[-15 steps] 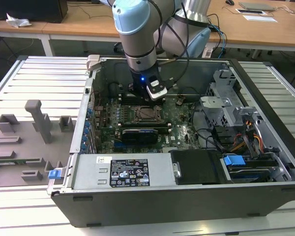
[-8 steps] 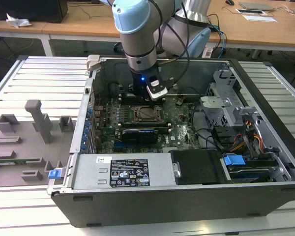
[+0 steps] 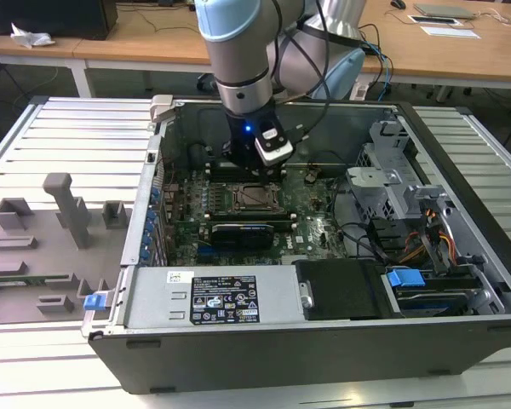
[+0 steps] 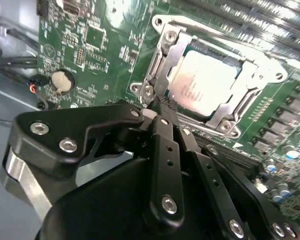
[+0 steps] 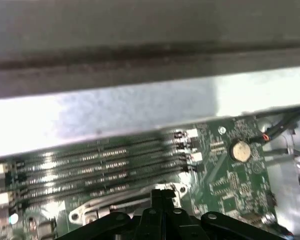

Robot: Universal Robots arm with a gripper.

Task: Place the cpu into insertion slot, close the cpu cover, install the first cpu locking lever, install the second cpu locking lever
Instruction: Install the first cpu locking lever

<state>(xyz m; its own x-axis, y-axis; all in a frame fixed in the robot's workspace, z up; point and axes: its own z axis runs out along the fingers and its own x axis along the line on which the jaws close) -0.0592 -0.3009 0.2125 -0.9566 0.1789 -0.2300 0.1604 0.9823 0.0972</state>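
Observation:
The cpu (image 4: 205,82), a flat square chip with a dull silver top, lies in the insertion slot (image 3: 237,198) on the green motherboard. The cpu cover (image 4: 174,52), a thin silver frame, lies flat around the chip. My gripper (image 4: 161,102) is shut, with its black fingertips pressed together at one corner of the socket, right against the metal frame. In the first wrist view the gripper (image 5: 162,192) points at the socket's edge beside the memory slots. In the exterior view the gripper (image 3: 254,177) hangs just behind the socket, low inside the open computer case.
Long memory slots (image 5: 100,170) run along one side of the socket. A coin battery (image 4: 63,80) sits nearby. A black card (image 3: 243,232) lies in front of the socket. The power supply (image 3: 213,298), drive cage (image 3: 392,183) and case walls hem the arm in.

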